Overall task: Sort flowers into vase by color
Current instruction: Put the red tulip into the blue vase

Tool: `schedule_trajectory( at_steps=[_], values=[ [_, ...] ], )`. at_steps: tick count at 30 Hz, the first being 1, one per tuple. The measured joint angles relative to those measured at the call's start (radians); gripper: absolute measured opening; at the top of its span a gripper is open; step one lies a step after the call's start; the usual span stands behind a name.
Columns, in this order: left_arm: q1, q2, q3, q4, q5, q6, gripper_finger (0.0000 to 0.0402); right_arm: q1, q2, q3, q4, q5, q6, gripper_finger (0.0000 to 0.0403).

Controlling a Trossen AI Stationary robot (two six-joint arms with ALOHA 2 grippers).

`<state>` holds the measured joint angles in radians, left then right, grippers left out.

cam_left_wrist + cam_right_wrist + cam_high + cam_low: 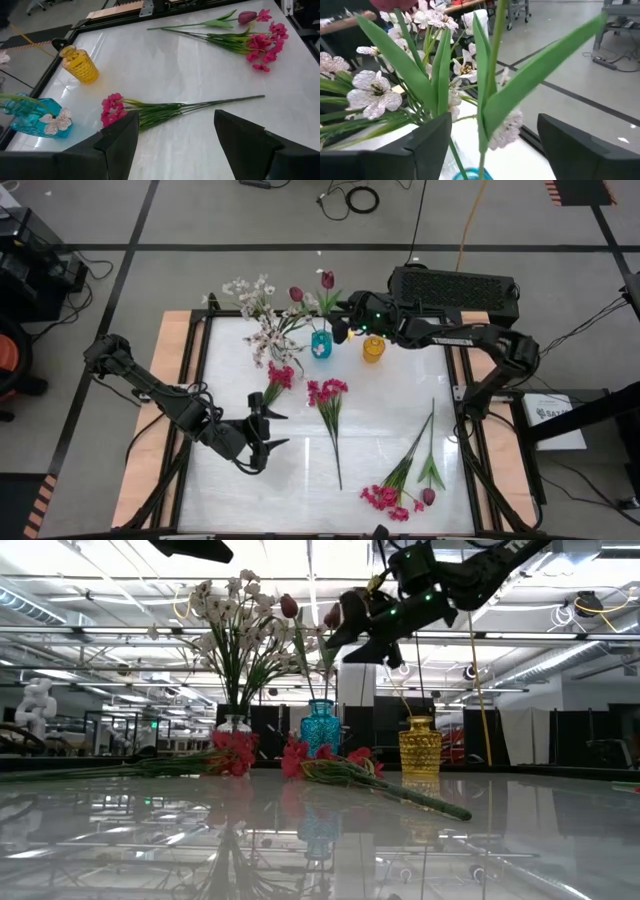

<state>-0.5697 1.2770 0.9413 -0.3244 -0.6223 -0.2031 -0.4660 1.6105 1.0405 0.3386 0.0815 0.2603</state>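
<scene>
- the flowers are light artificial sprigs on long thin green stems; they look springy, not brittle, and a stem will likely bend or swing if taken near one end.
- the best hold looks to be on the bare stem, below the leaves, where nothing gets crushed.
- loose on the table: a magenta sprig [329,412] at the centre, another magenta sprig [278,379] nearer the vases, and a magenta cluster [388,497] with a maroon tulip [428,495] at the near right.
- white blossoms [262,315] fill the clear vase [234,724]; two maroon tulips [312,288] stand in the blue vase [321,344]; the yellow vase [373,349] looks empty.
- the right gripper [340,330] is stretched across the far edge, hovering over the blue vase, fingers spread with a tulip's stem and leaves [490,95] between them, seemingly not pinched.
- the left gripper [268,430] hangs well above the near-left table, fingers wide and holding nothing, pointed toward the centre sprig's stem.
</scene>
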Motion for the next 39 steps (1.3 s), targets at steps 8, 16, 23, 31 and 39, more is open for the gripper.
schedule_trajectory(
  at_steps=[8,16,23,31,39],
  values=[
    [0.0,0.0,0.0,0.002,0.016,-0.001,0.0265,0.0,-0.17,0.0,-0.267,0.054,-0.039,0.0289],
    [0.0,0.0,0.0,0.015,0.017,0.0,0.0265,0.14,-0.426,0.0,-0.702,0.051,-0.017,0.0283],
    [0.0,0.0,0.0,0.08,0.026,0.005,0.0265,0.475,-0.576,0.0,-1.051,0.182,0.254,0.0266],
    [0.0,0.006,0.0,0.111,0.045,0.004,0.0265,0.867,-0.565,0.0,-1.289,0.145,0.481,0.024],
    [0.0,0.012,0.0,0.114,0.045,0.027,0.0265,1.096,-0.492,0.0,-1.435,0.02,0.531,0.0213]
  ],
)
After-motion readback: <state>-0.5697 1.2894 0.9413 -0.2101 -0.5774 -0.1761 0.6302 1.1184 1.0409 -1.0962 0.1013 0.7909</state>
